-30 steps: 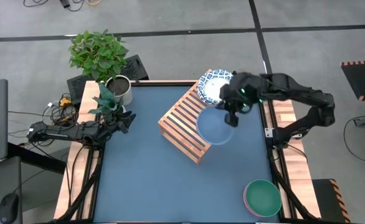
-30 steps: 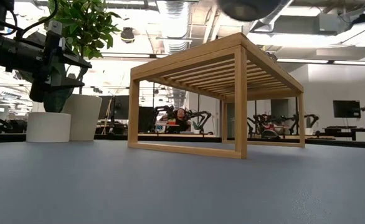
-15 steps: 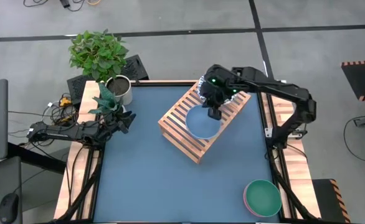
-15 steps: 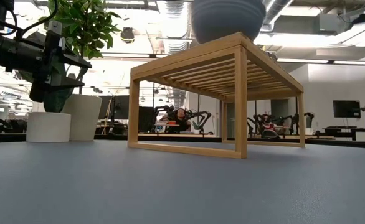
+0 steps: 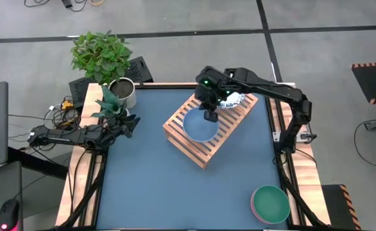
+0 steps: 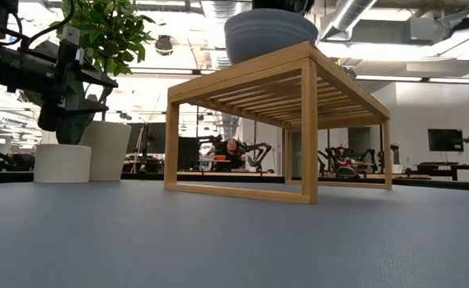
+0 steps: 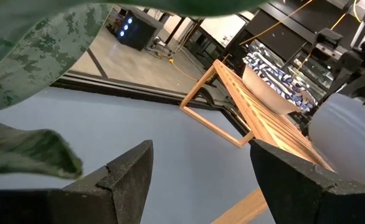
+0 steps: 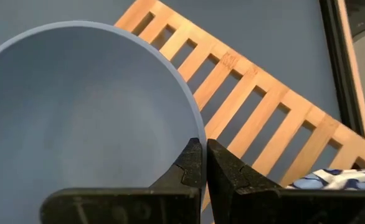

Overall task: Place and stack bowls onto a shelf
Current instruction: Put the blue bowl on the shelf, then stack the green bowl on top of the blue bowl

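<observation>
While seemingly resting on the shelf [image 5: 204, 138], the blue bowl [image 5: 199, 126] looks plain.

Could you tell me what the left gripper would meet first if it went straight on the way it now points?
Probably the shelf: the left gripper, jaws open, looks across bare tabletop toward it and the blue bowl there. Depth is unclear.

- No text, label, brand, number or sign can be read in any view.
- The light-brown slatted wooden shelf [image 5: 204, 128], the plain blue round bowl [image 5: 199, 126] and the blue tabletop [image 5: 149, 186] show no lettering.
- The dark screen in the room [image 6: 444, 140] is too small to read.
</observation>
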Robot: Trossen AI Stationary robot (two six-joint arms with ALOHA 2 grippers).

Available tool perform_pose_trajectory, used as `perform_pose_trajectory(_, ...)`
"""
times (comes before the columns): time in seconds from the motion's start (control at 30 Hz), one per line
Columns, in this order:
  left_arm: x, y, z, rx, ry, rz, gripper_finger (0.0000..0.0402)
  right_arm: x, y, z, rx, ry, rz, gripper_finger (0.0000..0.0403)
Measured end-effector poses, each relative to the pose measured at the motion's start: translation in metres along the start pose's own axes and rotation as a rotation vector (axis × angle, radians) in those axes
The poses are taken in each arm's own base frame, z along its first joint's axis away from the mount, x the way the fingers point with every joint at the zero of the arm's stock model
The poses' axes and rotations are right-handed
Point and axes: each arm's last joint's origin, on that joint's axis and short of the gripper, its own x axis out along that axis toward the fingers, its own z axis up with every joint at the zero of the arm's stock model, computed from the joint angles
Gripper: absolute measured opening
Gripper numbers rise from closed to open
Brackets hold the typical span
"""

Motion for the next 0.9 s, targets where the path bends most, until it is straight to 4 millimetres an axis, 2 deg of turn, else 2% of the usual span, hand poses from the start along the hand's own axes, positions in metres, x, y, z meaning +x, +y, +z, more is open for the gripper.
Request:
perform_pose_trajectory(0.13,0.0,0.0,0.0,0.001,0.0,0.0,0.0253,0.009,-0.003,-0.001,0.006,0.033,0.007,0.0033)
perform_pose_trajectory(0.4,0.0,0.0,0.0,0.008,0.0,-0.001,0.0253,0.008,-0.006,0.0,-0.009,0.019,0.001,0.0049)
perform_pose_trajectory(0.53,0.0,0.0,0.0,0.012,0.001,0.0,0.0253,0.007,-0.006,0.002,-0.014,-0.003,-0.005,0.0075)
perform_pose_trajectory(0.77,0.0,0.0,0.0,0.016,0.0,0.0,0.0253,0.007,-0.006,0.002,-0.021,-0.005,-0.01,0.0143)
perform_pose_trajectory(0.9,0.0,0.0,0.0,0.011,0.0,0.0,0.0253,-0.016,-0.004,0.009,-0.025,-0.029,-0.024,0.0165)
